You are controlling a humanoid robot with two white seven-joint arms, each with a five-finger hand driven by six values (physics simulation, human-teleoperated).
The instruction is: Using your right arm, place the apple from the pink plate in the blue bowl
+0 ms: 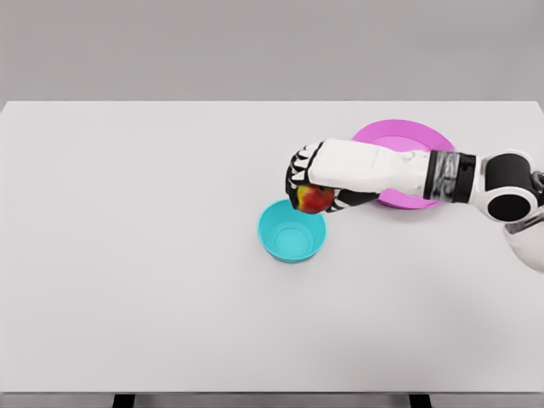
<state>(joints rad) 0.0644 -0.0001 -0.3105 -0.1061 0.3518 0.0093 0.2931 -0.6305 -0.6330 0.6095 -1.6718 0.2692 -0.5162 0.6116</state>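
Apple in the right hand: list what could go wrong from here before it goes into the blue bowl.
1. The right hand holds the apple over the far right rim of the blue bowl, not its centre; released now, it may clip the rim and roll across the table.
2. The bowl looks light and shallow; lowering the hand could nudge or tip it.

no readable text, labels, numbers, signs

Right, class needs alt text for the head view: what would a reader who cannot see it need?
The right hand holds a red apple just above the far right rim of a blue bowl on a white table. A pink plate lies behind the arm.
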